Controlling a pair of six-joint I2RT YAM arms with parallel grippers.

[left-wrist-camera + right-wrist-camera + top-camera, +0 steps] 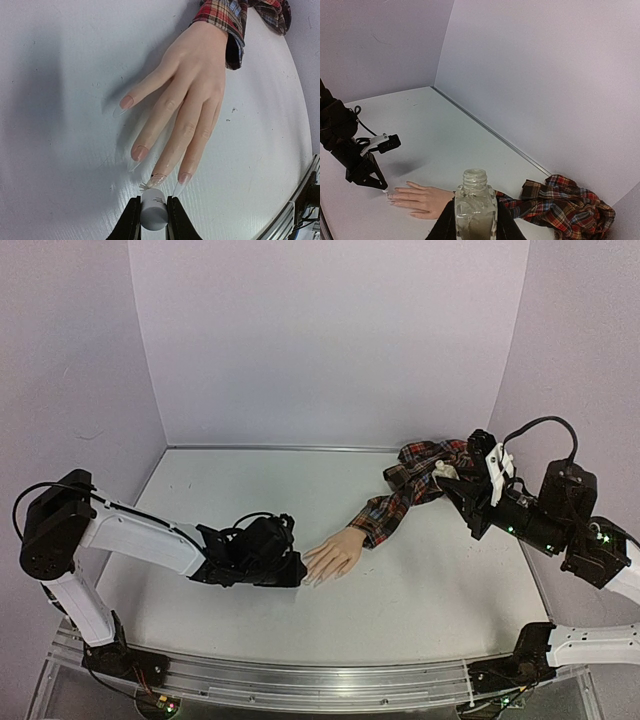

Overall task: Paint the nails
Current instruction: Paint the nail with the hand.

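At mid-table the mannequin hand (333,555) lies palm down, the nails (140,151) facing the left gripper (153,212), whose jaws are clamped on a white cap (152,220); its brush (148,184) touches one nail. Right gripper (475,222) jaws are clamped on an upright, uncapped clear bottle (475,200), contents indistinct. Bare table (250,490) surrounds the fingers; the plaid sleeve (420,480) trails toward the back right
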